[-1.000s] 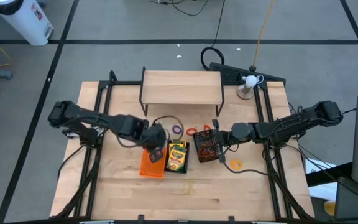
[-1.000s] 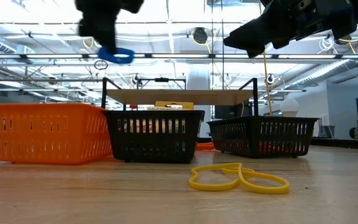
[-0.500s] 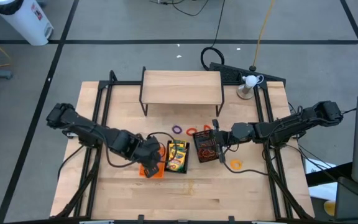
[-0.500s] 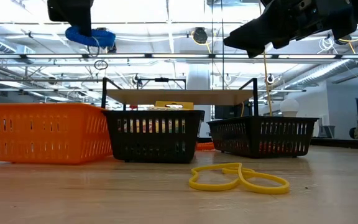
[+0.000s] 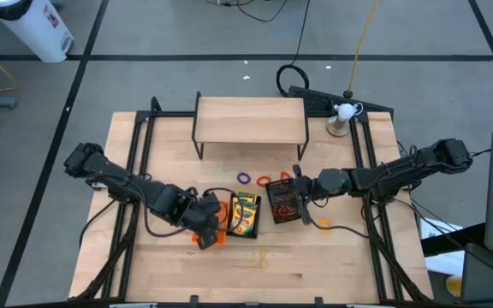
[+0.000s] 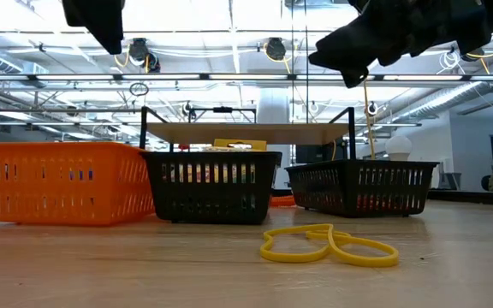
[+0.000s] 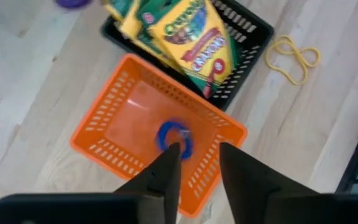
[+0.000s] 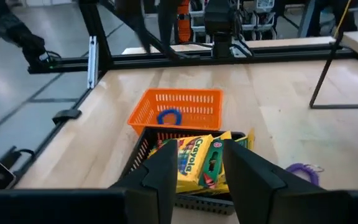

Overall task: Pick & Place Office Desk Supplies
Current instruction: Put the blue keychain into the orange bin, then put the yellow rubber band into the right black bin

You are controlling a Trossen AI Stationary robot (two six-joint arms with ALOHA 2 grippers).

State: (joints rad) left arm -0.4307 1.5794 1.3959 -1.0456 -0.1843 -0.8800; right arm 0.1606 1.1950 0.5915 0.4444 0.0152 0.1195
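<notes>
My left gripper (image 7: 197, 167) hangs open above the orange tray (image 7: 98, 118), and a blue rubber band (image 7: 174, 135) lies loose on that tray's floor. The same band (image 8: 168, 116) also shows in the right wrist view. Beside the orange tray stands a black tray (image 5: 245, 214) holding yellow-and-green crayon boxes (image 7: 191, 37). My right gripper (image 5: 302, 204) waits open above a second black tray (image 5: 282, 198) that holds rubber bands. A yellow band (image 6: 328, 244) lies on the table near the front right.
A purple band (image 5: 244, 178) and red-orange bands (image 5: 268, 180) lie on the table behind the trays. A wooden shelf riser (image 5: 251, 120) stands at the far middle, and a small white lamp (image 5: 342, 115) at the far right. Bare wood lies toward the near edge.
My left gripper has carried the blue rubber band toward the table's near edge until it stood over the orange tray, then opened. The band has dropped into the orange tray and lies on its floor.
</notes>
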